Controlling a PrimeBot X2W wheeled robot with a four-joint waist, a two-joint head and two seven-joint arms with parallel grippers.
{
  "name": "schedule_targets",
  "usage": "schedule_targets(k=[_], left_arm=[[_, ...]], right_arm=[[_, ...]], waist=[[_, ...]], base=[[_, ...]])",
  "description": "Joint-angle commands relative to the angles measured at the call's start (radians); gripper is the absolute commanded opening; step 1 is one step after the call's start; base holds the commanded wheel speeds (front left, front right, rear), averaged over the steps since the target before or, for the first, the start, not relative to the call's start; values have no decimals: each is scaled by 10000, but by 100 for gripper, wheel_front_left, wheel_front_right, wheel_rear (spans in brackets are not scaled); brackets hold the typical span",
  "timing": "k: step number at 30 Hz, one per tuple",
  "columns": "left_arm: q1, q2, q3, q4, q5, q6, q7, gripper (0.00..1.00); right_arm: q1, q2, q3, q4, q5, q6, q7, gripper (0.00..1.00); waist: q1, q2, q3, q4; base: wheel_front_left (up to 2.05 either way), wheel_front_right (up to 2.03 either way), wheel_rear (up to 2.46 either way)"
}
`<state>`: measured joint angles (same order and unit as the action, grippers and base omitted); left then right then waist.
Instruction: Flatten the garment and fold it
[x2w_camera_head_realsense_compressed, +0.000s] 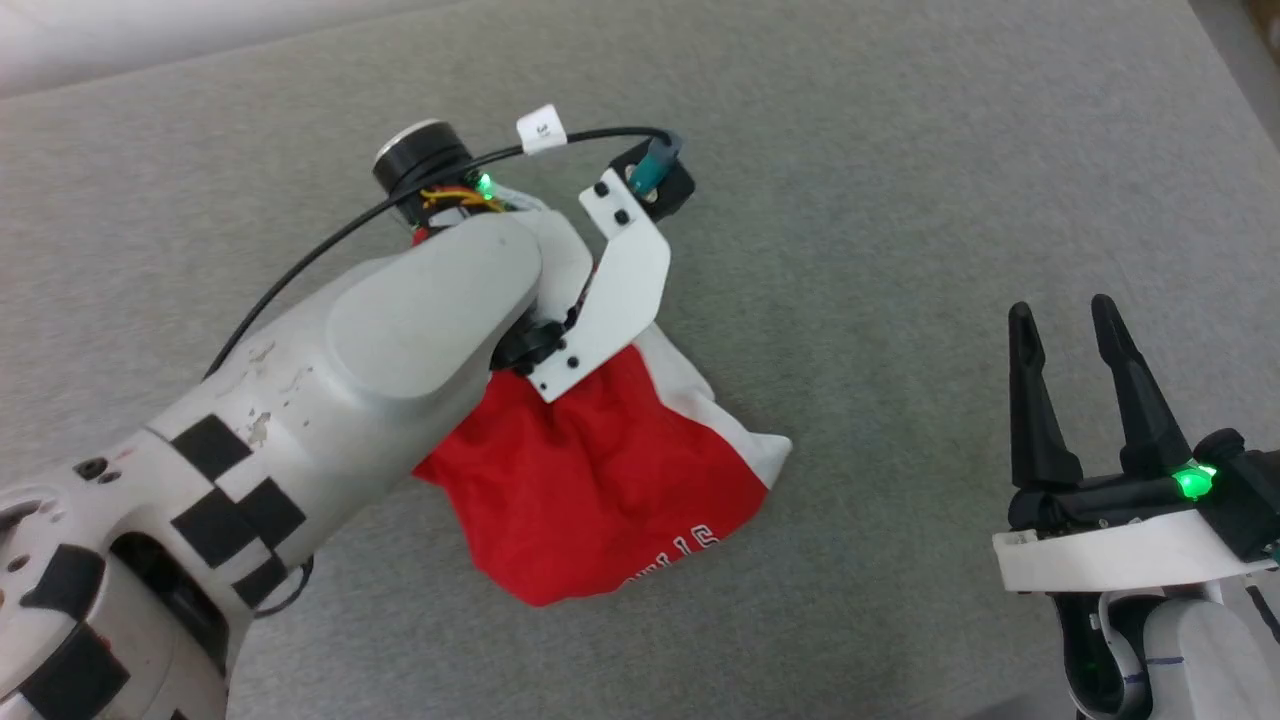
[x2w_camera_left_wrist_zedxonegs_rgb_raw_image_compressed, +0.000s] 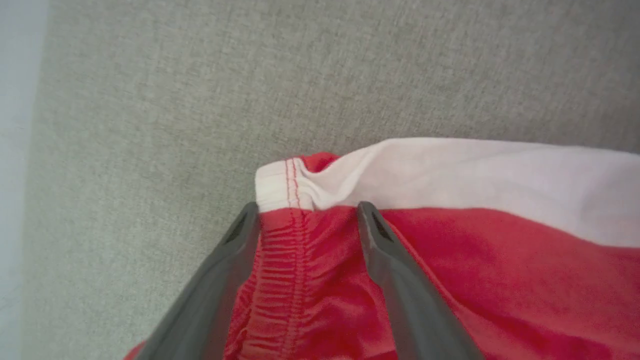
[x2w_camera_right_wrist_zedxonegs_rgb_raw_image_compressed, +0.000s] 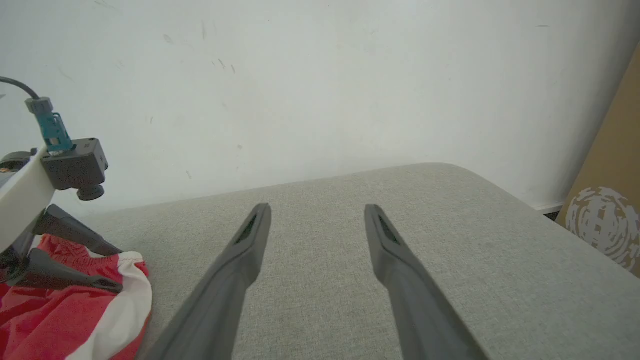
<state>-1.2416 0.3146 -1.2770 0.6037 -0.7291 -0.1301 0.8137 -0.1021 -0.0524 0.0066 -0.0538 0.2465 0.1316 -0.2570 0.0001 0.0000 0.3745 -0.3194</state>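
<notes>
Two grippers were in view, and both stood wide open with nothing held. The garment (x2w_camera_head_realsense_compressed: 600, 480), red shorts with a white side stripe, lay crumpled in a heap on the grey cloth surface (x2w_camera_head_realsense_compressed: 900, 200), a little left of the centre of the head view, partly hidden under the pale left forearm (x2w_camera_head_realsense_compressed: 380, 340). Some white lettering showed near its lower edge. In the left wrist view the left gripper (x2w_camera_left_wrist_zedxonegs_rgb_raw_image_compressed: 307, 207) was just over the gathered elastic waistband (x2w_camera_left_wrist_zedxonegs_rgb_raw_image_compressed: 280, 280), at the corner where the red met the white stripe (x2w_camera_left_wrist_zedxonegs_rgb_raw_image_compressed: 450, 170). Whether its tips touched the cloth I could not tell. The right gripper (x2w_camera_head_realsense_compressed: 1060, 308) stood at the lower right of the head view, well apart from the garment, over bare surface. The right wrist view showed a white wall (x2w_camera_right_wrist_zedxonegs_rgb_raw_image_compressed: 300, 75) behind the surface and a brown cardboard sheet (x2w_camera_right_wrist_zedxonegs_rgb_raw_image_compressed: 615, 150) at the right edge.
</notes>
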Motion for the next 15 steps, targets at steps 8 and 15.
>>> schedule_targets(k=[8, 15], left_arm=[[740, 674, -31, -923, -34, -5, 997, 63], [-127, 680, -26, -1564, -581, -5, -1802, 0]], right_arm=[[-130, 22, -5, 55, 131, -9, -47, 100], [48, 22, -179, 49, -215, -9, -47, 100]], waist=[[-1, 0, 388, -470], [-1, 0, -254, 409]], base=[[0, 0, 0], [0, 0, 0]])
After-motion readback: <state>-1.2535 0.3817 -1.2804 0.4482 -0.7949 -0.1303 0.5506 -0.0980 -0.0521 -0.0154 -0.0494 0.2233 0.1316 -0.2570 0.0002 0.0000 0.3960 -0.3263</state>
